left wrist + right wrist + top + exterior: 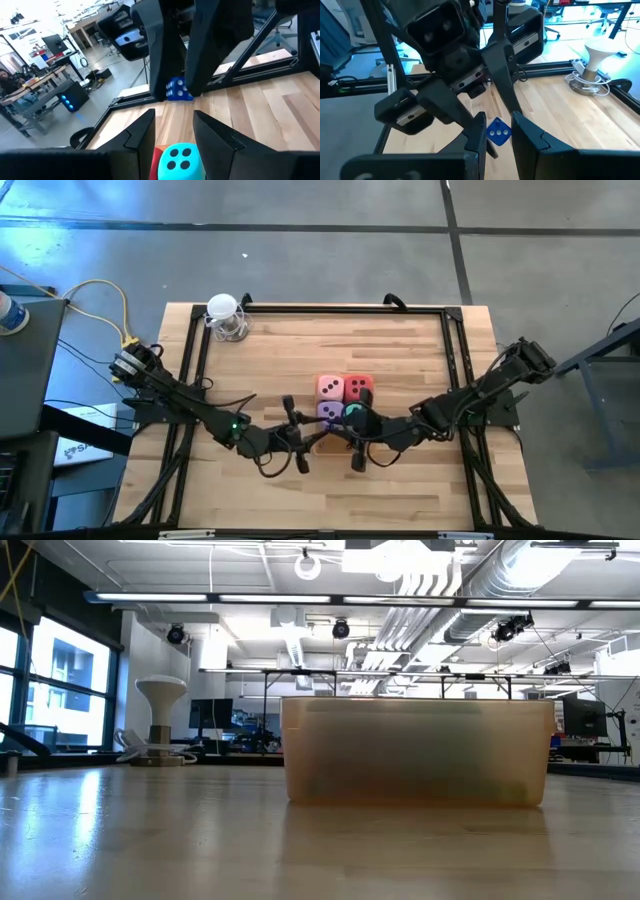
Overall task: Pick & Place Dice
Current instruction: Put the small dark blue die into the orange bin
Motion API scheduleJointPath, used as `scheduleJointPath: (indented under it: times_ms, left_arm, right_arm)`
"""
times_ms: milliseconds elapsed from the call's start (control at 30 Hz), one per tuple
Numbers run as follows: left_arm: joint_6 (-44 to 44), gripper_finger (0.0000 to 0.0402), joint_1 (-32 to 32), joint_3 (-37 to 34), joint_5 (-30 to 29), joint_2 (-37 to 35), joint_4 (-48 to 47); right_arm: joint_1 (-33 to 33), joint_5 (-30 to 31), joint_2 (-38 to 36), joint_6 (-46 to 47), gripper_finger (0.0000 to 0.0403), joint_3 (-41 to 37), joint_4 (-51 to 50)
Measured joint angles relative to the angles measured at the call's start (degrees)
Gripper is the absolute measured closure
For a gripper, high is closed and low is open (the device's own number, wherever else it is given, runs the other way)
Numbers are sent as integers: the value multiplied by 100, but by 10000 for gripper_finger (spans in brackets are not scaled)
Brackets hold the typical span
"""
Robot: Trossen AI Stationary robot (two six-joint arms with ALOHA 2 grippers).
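Note:
Four dice stand in a square block in the orange tray: pink (pixel 330 388), red (pixel 359 388), lilac (pixel 329 412) and teal (pixel 351 415). The teal die (pixel 180 159) and the red one (pixel 157 156) show through the gap of my left gripper (pixel 172 117), which is open with nothing between its tips. My right gripper (pixel 496 131) faces it, shut on a small blue die (pixel 498 132) with white pips. The two grippers meet tip to tip above the table's middle, just near of the block. The orange tray (pixel 415 750) stands below them. My right gripper pinches the small blue die by two opposite sides (pixel 177 91) between its fingertips. The fingers come nearly level from the table's right, slanting a little down. The die is lifted clear of the table, right in front of my left gripper's open tips.
A white mushroom-shaped stand (pixel 226 317) with coiled cable sits at the table's far left corner. Black frame rails (pixel 330 307) run along the far and side edges. Bare wood lies near of the grippers.

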Motion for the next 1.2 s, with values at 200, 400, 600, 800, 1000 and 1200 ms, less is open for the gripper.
scheduleJointPath:
  times_ms: [200, 400, 600, 800, 1000, 1200]
  left_arm:
    - [-13, 274, 0, 0, -5, 0, 224]
    - [33, 274, 27, 0, -75, 0, 371]
    - [29, 274, 66, 0, -72, 0, 367]
    - [29, 274, 133, 0, 43, 0, 369]
    - [78, 274, 138, 0, 76, 0, 372]
    - [142, 279, 140, 0, 71, 0, 365]
  right_arm:
    - [-1, 105, 0, 5, 350, 0, -4]
    - [-3, 167, 0, -3, 350, 0, -13]
    - [-12, 179, 0, -3, 350, 0, -13]
    - [-16, 186, 0, -3, 350, 0, -11]
    - [-16, 169, 0, 12, 350, 0, -11]
    - [-53, 152, 0, 61, 350, 0, -84]
